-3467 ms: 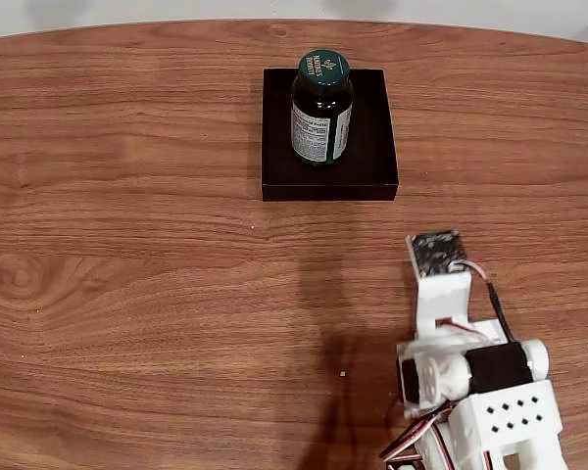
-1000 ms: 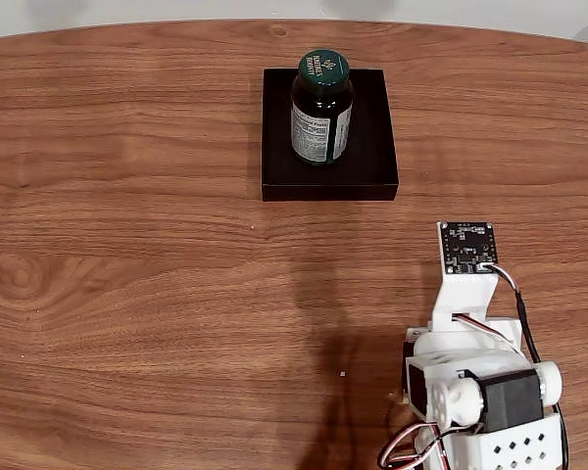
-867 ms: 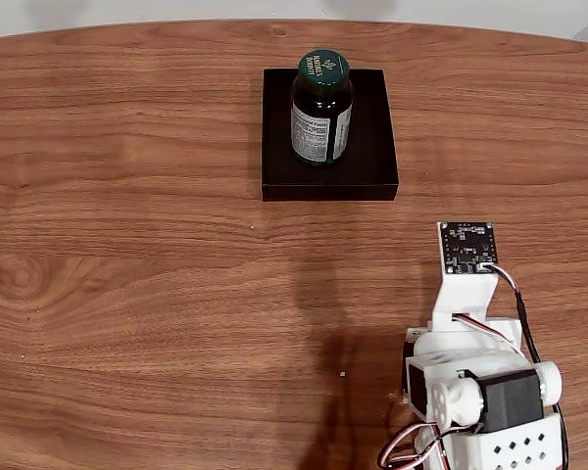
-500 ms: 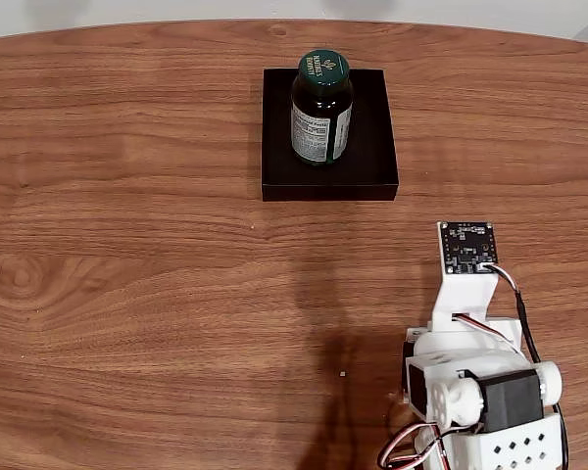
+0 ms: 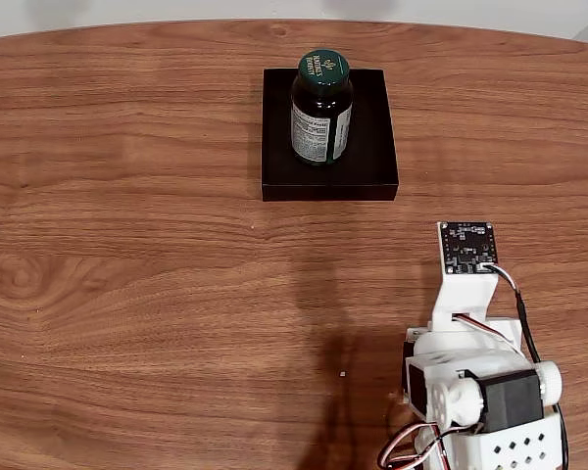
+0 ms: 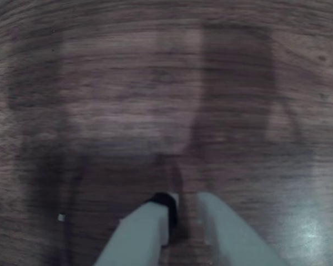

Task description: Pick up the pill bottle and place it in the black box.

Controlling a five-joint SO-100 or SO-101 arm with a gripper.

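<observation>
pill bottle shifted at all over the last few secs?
No. The pill bottle stands at the same spot in the black box throughout.

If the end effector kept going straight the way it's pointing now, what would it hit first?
Most likely the brown wooden table: in the wrist view the white end effector points down at bare wood just ahead of its tips, though depth is unclear.
</observation>
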